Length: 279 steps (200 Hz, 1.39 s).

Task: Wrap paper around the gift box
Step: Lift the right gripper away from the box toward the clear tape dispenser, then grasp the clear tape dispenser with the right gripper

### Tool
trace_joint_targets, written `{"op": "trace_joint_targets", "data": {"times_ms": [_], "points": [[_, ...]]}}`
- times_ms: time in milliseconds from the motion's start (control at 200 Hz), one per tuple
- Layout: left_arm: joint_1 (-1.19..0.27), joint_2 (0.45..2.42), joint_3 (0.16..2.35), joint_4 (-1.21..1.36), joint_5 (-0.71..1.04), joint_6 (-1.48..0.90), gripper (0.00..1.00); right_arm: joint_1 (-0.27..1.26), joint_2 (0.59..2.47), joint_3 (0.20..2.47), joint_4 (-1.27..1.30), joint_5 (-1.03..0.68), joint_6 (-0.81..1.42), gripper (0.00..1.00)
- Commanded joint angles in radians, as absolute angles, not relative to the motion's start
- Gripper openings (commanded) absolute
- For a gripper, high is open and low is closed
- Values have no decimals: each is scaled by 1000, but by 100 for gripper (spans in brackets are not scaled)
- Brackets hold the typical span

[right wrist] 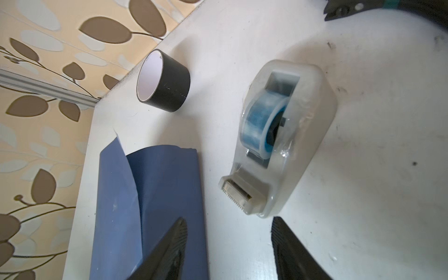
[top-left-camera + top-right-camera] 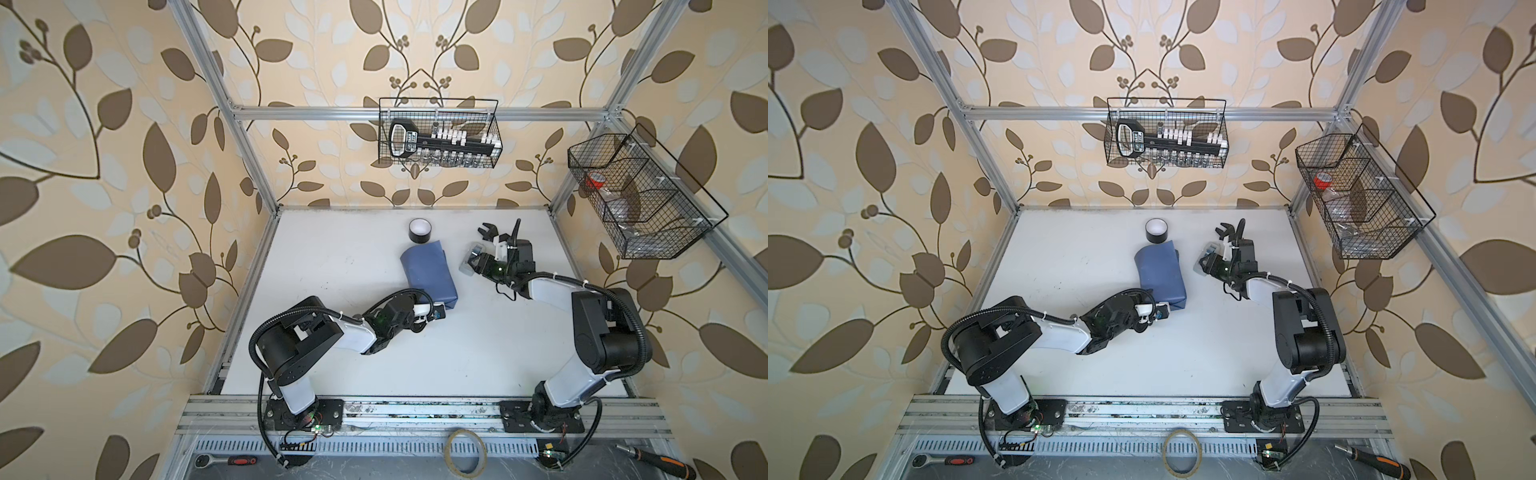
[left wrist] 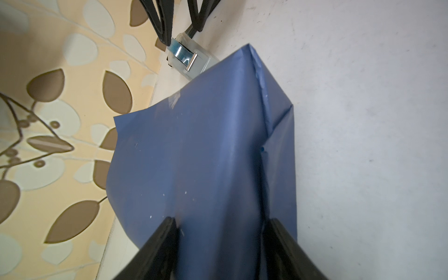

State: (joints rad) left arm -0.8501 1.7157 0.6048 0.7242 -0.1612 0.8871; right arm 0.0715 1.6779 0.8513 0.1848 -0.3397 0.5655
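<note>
White counter (image 2: 332, 257) holds the big slate-blue paper sheet (image 2: 428, 270), folded over the hidden dark gift box. My left claw (image 3: 223, 221) pinches it; the loose flap may spring open. My right claw (image 1: 228, 219), apart, could shove the clear plastic tape holder (image 1: 278, 135) away.

- I'm looking into a robotics lab cell: an aluminium frame (image 2: 311, 113) boxes in a white bench (image 2: 332, 257).
- Leaf-print wallpaper (image 2: 104, 166) lines the walls.
- Wire baskets (image 2: 469, 109) hang upper centre and right; a ratchet (image 2: 224, 460) and screwdriver (image 2: 660, 460) lie along the bottom edge.
</note>
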Motion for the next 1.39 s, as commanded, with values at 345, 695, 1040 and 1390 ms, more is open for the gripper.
{"op": "trace_joint_targets", "data": {"times_ms": [345,695,1040,1390], "points": [[-839,1749,600,513,-206,922,61,67,1709,887,199,-362,575,56],[-841,1751,601,513,-206,922,61,67,1751,915,199,-363,581,51],[-842,1746,600,515,-206,922,61,66,1833,973,197,-375,594,49],[-842,1747,600,516,-207,922,61,58,1862,962,209,-401,657,46]]}}
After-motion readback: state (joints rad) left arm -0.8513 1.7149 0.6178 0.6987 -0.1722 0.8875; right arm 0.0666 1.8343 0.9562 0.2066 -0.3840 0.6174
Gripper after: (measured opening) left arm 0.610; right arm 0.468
